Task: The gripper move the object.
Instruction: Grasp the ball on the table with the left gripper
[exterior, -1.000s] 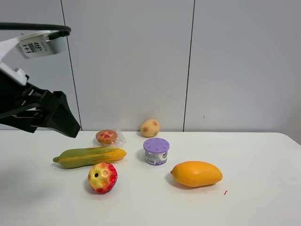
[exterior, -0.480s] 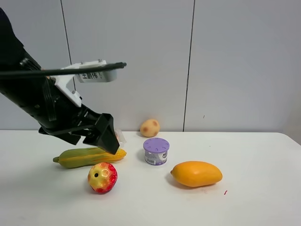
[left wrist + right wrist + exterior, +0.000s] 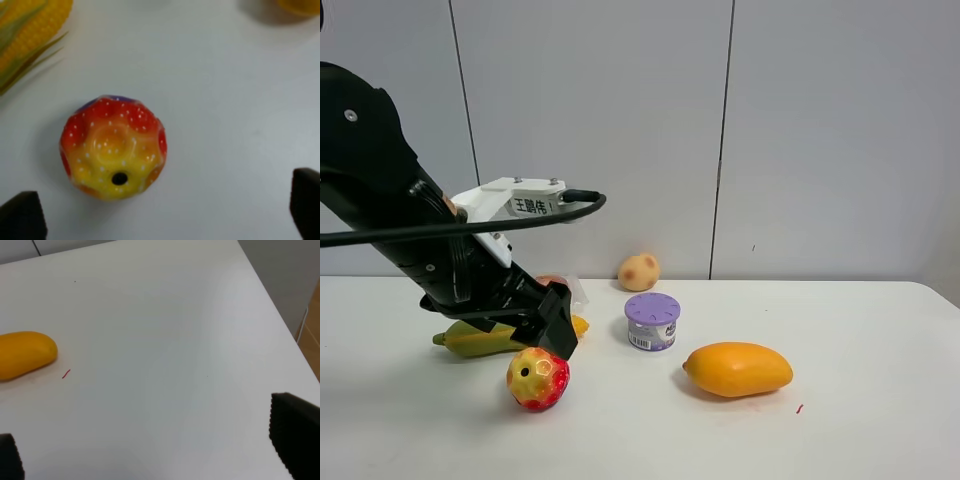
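Observation:
The toy apple [image 3: 538, 378], mottled red and yellow with a dimpled hole, lies on the white table at front left. My left gripper [image 3: 552, 327], a black claw on a dark arm with a white labelled block, hangs just above and behind it. In the left wrist view the apple [image 3: 113, 146] lies between and ahead of the two wide-apart fingertips [image 3: 22, 216] of the open, empty left gripper [image 3: 164, 207]. The right gripper [image 3: 152, 445] is open and empty over bare table; it is out of the exterior high view.
A corn cob [image 3: 480, 340] lies behind the apple, partly hidden by the arm. A purple-lidded can [image 3: 652, 321], an orange mango [image 3: 737, 369], a tan ball [image 3: 639, 271] and a wrapped snack [image 3: 556, 281] stand around. The table's edge [image 3: 280, 315] runs near the right gripper.
My left arm has swung down and to the right from the upper left, bringing its gripper just above the apple. The apple and other objects have not moved.

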Robot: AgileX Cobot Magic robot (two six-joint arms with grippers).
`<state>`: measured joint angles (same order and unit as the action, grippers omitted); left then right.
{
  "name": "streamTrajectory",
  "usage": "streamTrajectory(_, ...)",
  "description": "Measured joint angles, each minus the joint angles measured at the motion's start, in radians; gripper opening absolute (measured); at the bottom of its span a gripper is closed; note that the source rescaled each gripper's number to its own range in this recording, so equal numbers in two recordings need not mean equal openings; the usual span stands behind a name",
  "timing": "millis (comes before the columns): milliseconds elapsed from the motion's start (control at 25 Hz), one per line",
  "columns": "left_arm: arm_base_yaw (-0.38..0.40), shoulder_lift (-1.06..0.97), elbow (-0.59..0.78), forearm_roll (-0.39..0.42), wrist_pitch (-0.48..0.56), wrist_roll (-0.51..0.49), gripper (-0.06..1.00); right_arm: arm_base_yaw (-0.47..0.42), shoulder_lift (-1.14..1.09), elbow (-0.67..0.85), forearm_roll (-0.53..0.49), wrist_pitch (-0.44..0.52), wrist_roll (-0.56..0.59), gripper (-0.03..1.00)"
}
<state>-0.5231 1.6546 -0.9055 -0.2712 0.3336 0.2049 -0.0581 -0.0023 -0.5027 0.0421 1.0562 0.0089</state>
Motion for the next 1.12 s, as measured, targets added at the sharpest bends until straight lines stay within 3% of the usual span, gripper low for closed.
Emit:
streamTrajectory(720, 0.0, 0.171, -0.001, 0.175, -0.182, 0.0, 1.0, 0.0, 0.0, 0.0, 0.0, 0.0, 0.0, 1.0)
streamTrajectory(1120, 0.0, 0.266, -0.003, 0.221, -0.258, 0.0, 1.0, 0.0, 0.0, 0.0, 0.0, 0.0, 0.0, 1.0)
